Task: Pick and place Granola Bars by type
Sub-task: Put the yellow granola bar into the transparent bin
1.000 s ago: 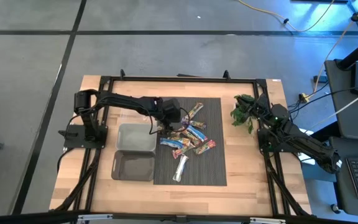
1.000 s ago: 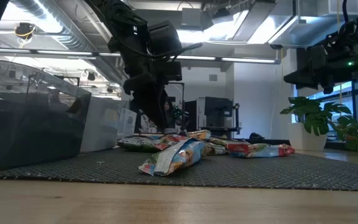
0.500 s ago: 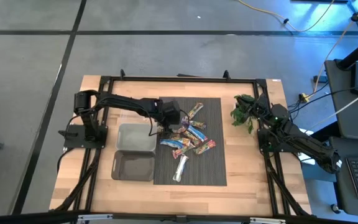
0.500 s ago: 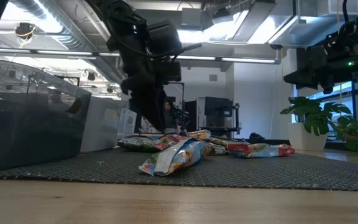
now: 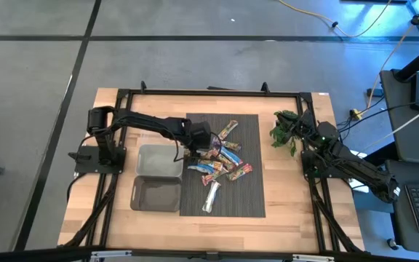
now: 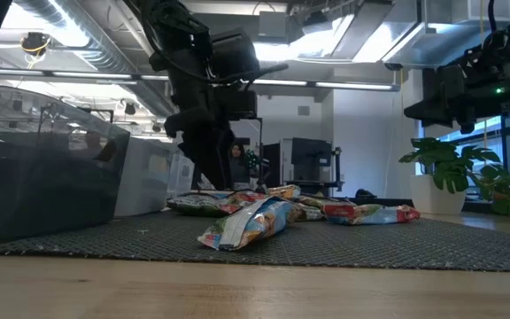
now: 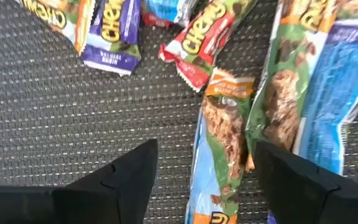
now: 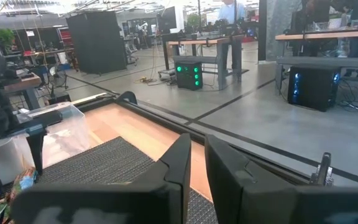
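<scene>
The wooden surface (image 5: 282, 211) carried a dark woven mat (image 5: 249, 200) at its middle, where I saw the Granola Bars (image 5: 220, 161) scattered. My left end effector (image 5: 195, 151) hung low at the pile's left edge, fingers (image 7: 126, 177) spread apart on either side of an orange-ended bar (image 7: 219, 137). My right end effector (image 8: 194, 168) waited near the right edge, fingers nearly together, grasping nothing.
</scene>
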{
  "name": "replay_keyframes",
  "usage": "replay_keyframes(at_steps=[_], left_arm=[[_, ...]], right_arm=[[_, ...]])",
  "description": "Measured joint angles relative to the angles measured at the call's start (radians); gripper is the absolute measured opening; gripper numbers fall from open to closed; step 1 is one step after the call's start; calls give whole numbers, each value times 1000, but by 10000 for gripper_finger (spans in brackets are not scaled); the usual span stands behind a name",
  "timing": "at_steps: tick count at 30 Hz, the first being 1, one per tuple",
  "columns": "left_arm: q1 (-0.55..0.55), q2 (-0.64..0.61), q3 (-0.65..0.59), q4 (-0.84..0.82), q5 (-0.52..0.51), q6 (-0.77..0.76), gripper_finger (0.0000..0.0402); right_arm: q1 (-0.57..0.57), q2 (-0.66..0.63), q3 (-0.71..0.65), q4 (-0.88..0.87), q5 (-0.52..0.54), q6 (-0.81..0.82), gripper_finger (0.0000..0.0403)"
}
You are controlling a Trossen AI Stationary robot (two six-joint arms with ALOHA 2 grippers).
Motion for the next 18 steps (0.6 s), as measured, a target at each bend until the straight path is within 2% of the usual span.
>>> replay_keyframes(at_steps=[18], left_arm=[[-7,118,39,-4,-2,34,233]], right_arm=[[0,16,0,-2,-8,0,52]])
